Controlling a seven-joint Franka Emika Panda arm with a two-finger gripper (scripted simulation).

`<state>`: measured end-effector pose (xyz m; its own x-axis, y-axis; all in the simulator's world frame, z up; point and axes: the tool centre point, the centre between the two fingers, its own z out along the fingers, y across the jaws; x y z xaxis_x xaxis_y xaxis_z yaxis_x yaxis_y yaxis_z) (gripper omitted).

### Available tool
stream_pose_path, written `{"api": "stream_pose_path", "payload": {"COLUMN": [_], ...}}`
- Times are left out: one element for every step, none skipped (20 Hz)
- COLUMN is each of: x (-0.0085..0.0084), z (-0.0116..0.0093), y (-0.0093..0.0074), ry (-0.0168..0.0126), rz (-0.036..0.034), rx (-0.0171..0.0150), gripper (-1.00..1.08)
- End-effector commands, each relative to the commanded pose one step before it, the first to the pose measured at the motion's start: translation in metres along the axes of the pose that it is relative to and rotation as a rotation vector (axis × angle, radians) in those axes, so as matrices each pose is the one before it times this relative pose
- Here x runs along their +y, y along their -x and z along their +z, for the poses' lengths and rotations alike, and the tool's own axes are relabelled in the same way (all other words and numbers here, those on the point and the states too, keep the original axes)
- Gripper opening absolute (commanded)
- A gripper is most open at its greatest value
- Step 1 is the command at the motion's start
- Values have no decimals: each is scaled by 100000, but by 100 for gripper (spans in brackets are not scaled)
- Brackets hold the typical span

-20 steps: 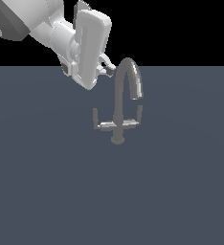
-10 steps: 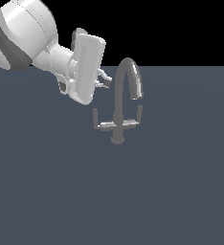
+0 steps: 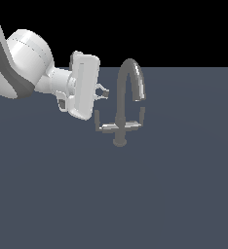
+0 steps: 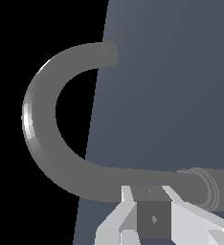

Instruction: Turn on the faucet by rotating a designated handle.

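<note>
The faucet stands on the grey floor, its gooseneck spout curving down toward the exterior view's right. The handle is the crossbar arm on the exterior view's left, thin and grey with an upturned tip. My gripper hangs just above that tip and beside the spout's stem, apart from both. Its fingers look shut with nothing between them. In the wrist view the spout fills the picture beyond the gripper, and the handle is out of view there.
The twin lever points to the exterior view's right under the spout tip. The round base sits on a flat dark grey floor. My white arm reaches in from the exterior view's upper left.
My gripper has come down along the spout's left side and slightly leftward, from level with the arch's top to just above the handle's upturned tip. The faucet has not moved.
</note>
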<state>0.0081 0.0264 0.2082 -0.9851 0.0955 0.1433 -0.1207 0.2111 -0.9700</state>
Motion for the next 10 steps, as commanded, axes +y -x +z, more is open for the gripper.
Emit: {"api": "stream_pose_path", "payload": {"x": [866, 325, 318, 309, 301, 292, 284, 274, 265, 255], "z": [-257, -115, -122, -129, -137, -144, -151, -158, -165, -172], "y": [535, 230, 238, 245, 252, 259, 266, 272, 278, 284], "ry": [-4395, -1766, -1787, -1807, -1827, -1847, -1865, -1883, -1900, -1915], "rz": [-7558, -2960, -2956, -2951, -2947, -2943, -2938, -2934, -2929, -2922], "rx": [-1925, -693, -659, -624, -589, -553, -516, -478, -440, -401], "gripper": [-100, -100, -100, -100, -100, -100, -100, -100, -100, -100]}}
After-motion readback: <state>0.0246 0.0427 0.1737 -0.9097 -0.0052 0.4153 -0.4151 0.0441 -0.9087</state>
